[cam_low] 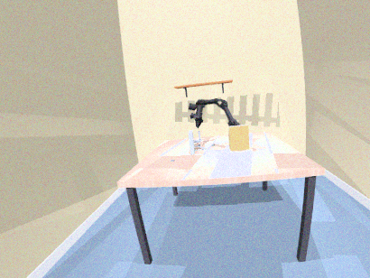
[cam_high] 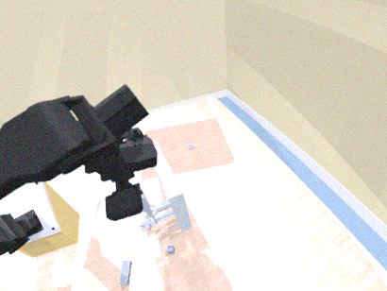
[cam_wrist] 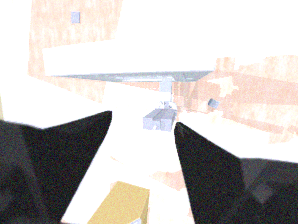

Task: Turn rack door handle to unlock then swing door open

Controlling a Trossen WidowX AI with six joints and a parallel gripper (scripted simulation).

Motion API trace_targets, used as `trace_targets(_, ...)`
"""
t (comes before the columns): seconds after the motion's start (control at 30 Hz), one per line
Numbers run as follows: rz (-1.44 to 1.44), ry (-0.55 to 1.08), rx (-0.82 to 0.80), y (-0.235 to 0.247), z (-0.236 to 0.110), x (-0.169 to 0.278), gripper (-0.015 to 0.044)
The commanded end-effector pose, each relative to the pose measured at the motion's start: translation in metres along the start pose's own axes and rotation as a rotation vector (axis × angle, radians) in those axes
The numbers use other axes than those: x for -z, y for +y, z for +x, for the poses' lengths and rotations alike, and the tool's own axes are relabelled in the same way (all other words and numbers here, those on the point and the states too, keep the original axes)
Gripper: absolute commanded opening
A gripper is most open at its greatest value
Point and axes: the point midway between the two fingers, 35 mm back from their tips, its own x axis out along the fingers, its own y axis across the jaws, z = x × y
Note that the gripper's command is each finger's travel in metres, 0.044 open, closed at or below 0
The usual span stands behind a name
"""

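The white rack panel (cam_high: pixel 181 214) (cam_low: pixel 194 141) (cam_wrist: pixel 125 61) stands upright on the table; which part is door and which is frame is hard to tell. The grey upright handle (cam_high: pixel 146 206) (cam_wrist: pixel 159 120) stands out from the panel's arm-facing side, with pale rods beside it. My gripper (cam_low: pixel 198 125) (cam_wrist: pixel 144 120) is open and points down just above the handle. In the wrist view the handle shows between the two black fingertips, lower than them and nearer the right one. Neither finger visibly touches it. The handle's exact turn is unclear, and glare washes out the door's edges.
A yellow box (cam_high: pixel 66 231) (cam_low: pixel 238 138) (cam_wrist: pixel 122 202) stands beside the rack, near the arm's base. A small grey cube (cam_high: pixel 170 249) (cam_wrist: pixel 213 103), a grey bar (cam_high: pixel 125 272) and a small flat piece (cam_high: pixel 191 146) (cam_low: pixel 172 161) (cam_wrist: pixel 75 17) lie on the table. A shelf (cam_low: pixel 203 84) hangs behind.
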Motion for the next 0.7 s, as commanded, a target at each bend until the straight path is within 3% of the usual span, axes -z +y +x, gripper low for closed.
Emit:
trace_targets(0.0, -0.036, 0.048, 0.063, 0.001, 0.002, 0.001, 0.0282)
trace_targets(0.4, -0.194, 0.199, 0.282, 0.001, 0.008, 0.008, 0.0282)
trace_targets(0.67, -0.203, 0.206, 0.293, 0.0, 0.014, 0.009, 0.0282)
